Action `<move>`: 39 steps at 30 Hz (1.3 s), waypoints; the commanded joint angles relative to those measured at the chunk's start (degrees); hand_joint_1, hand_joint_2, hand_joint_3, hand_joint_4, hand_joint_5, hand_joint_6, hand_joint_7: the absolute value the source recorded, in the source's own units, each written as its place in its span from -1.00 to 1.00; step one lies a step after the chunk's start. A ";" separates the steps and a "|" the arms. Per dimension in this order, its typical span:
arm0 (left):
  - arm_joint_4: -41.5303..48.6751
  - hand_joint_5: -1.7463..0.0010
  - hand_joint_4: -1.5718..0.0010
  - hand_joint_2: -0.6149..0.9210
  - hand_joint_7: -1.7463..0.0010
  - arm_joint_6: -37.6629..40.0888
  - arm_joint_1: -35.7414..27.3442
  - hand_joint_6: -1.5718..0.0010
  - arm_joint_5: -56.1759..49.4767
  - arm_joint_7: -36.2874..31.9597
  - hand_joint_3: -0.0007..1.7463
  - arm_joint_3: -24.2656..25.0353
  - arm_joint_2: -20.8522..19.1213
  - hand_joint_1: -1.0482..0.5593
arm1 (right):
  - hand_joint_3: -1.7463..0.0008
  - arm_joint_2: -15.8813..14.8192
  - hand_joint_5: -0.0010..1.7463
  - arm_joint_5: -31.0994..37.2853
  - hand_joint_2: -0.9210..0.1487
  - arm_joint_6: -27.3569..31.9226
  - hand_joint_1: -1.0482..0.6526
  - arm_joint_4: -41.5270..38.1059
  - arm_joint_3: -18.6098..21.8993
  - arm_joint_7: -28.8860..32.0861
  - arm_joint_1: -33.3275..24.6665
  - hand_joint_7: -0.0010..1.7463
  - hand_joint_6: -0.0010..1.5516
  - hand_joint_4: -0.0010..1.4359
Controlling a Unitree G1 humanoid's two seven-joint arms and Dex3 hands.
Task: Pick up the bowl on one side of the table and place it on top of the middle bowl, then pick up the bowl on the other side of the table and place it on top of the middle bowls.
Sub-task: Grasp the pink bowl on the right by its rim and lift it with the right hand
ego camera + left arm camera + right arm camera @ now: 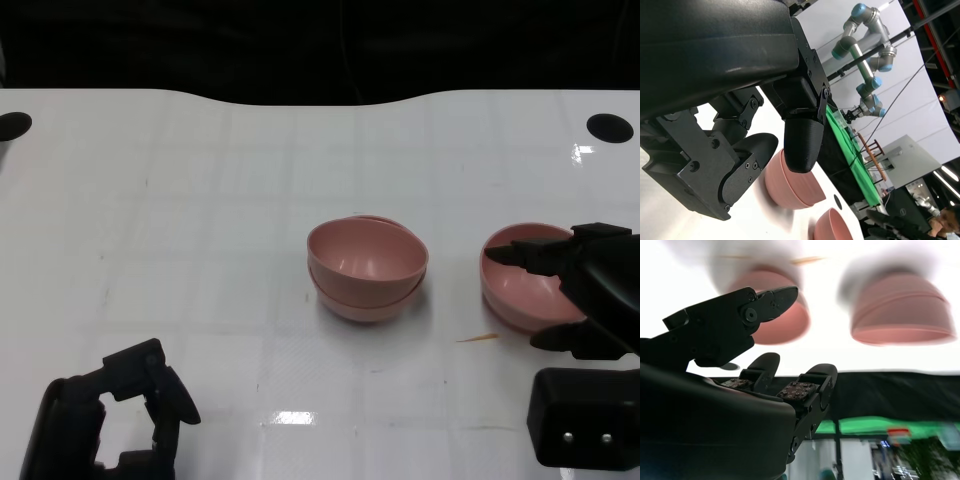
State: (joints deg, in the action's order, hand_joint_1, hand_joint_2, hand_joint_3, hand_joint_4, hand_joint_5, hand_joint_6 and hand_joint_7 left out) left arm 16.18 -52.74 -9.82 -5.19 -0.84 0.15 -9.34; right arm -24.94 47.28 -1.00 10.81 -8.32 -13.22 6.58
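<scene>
White table [200, 250]: two stacked pink bowls [367, 268], one single bowl [520, 288].

Left hand [110, 415]: matte black, blocky segmented fingers, angular links.
Left hand shell [705, 45]: glossy black, rounded; rounded black fingertip cap; small screws along the finger links.
Right hand [585, 290]: black, tapered fingers.
Right wrist block [585, 418]: black box, two silver screw heads.
Right hand fingers [807, 390]: black, textured pads, visible fasteners.
</scene>
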 commanded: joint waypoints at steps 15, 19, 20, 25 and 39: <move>0.27 -1.00 -0.20 0.17 -0.78 -1.00 0.12 -0.12 -1.29 0.41 0.79 0.77 -0.05 0.25 | 0.99 -2.76 -0.92 10.90 -0.91 6.78 -0.35 -18.87 -11.77 -5.49 13.37 -0.99 -0.40 -0.22; 0.05 -1.00 -0.19 0.17 -0.78 -0.88 0.05 -0.12 -1.61 0.36 0.80 0.83 0.13 0.26 | 0.99 -2.18 -0.93 11.19 -0.94 5.64 -0.31 -26.42 -14.81 -3.65 17.09 -0.99 -0.40 -0.19; 0.06 -1.00 -0.19 0.16 -0.78 -0.92 0.07 -0.12 -1.59 0.38 0.80 0.83 0.15 0.26 | 0.99 -1.92 -0.93 11.32 -0.95 5.44 -0.29 -28.35 -15.58 -2.99 17.96 -0.99 -0.38 -0.17; -0.01 -1.00 -0.19 0.17 -0.77 -0.99 0.16 -0.12 -1.97 0.28 0.79 1.02 0.13 0.25 | 0.99 -0.99 -0.93 10.19 -0.97 3.48 -0.22 -36.76 -18.35 0.21 21.72 -0.97 -0.30 -0.08; 0.17 -0.97 -0.22 0.17 -0.73 -1.17 0.22 -0.15 -1.70 0.54 0.80 0.94 0.08 0.25 | 0.99 -0.13 0.76 5.14 -0.89 -7.33 0.02 -52.40 -19.77 21.07 27.07 -0.88 0.66 0.22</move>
State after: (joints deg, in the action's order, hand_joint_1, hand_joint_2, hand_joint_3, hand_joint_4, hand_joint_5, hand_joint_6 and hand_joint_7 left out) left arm 16.20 -53.76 -9.60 -6.81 -0.49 0.51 -8.80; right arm -24.23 53.19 -7.81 -40.76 -28.32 5.40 34.29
